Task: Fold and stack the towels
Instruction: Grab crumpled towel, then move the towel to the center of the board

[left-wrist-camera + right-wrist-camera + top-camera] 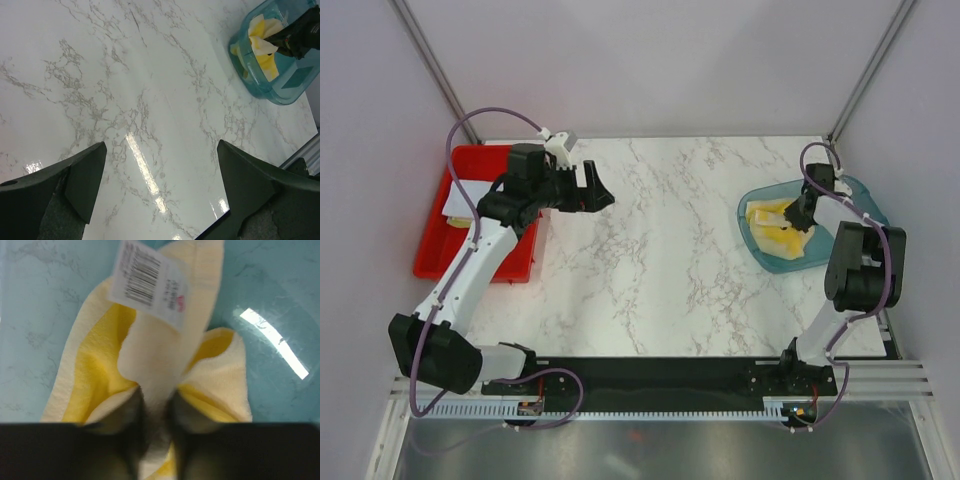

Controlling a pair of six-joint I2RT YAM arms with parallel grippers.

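At the left, wide-spread left fingers (82, 175) above the marble worktop (125, 75), released, with nothing between them. From the overhead camera, poised just beside the inner edge of the red tray (428, 255). Inside that tray, something white and yellow (457, 207) (mostly hidden behind the arm, too small to name with any certainty).

At the far right of the worktop, a translucent teal bin (767, 252), well apart from the tray, with the towels (782, 238) heaped inside. Down in that bin, right fingers (125, 445) clenched on a raised fold of the pale cream towel (155, 375), the cloth pinched tight and bunched upward between the two blurred tips. On either side of the pinch, bright yellow terry (102, 350), edged in the same cream; impossible to tell whether one towel in two colours or two lying together. At the top of the pinched fold, a white barcode tag (147, 282), tilted, printed side up. Beneath everything, the glossy teal floor of the bin, with one streak of reflected light at the right. From the left wrist camera, the same bin at upper right, yellow and cream cloth against its near wall, the dark right arm reaching in from above.
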